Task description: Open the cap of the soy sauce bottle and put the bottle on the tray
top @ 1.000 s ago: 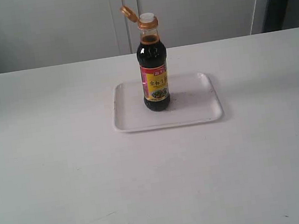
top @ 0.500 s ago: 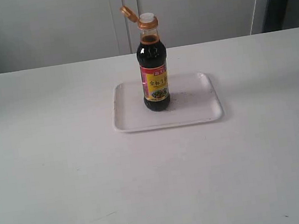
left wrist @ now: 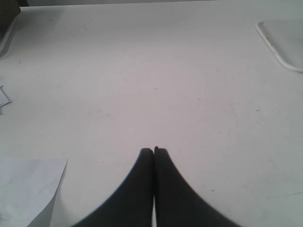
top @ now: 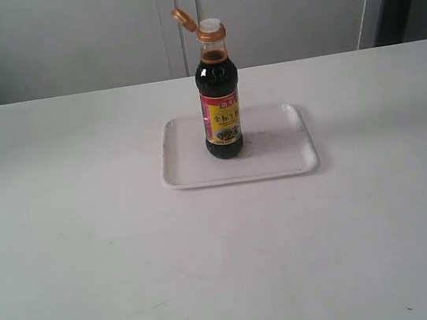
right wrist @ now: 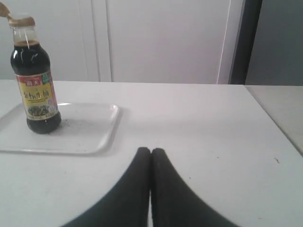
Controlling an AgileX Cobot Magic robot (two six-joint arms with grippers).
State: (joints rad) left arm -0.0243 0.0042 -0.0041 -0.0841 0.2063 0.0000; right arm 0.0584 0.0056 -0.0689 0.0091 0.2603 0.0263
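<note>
Exterior, bottle: the small clear soy sauce bottle of dark brown liquid, with a red and yellow label, stands upright on the flat white rectangular tray, left of the tray's middle.
Exterior, cap: the golden-tan flip cap is swung open, tilted up and to the left of the white spout.
Exterior, arms: neither is in sight; the pale tabletop around the tray is all that shows.
Left wrist, hand: the black left hand has its fingertips pressed together on nothing, over bare tabletop, with a tray corner far off at the frame's edge.
Right wrist, hand: the black right hand is likewise closed and empty, well apart from bottle and tray.
Judgement: both parts of the task look done; the sound course is to keep both hands clear of the top-heavy bottle.
</note>
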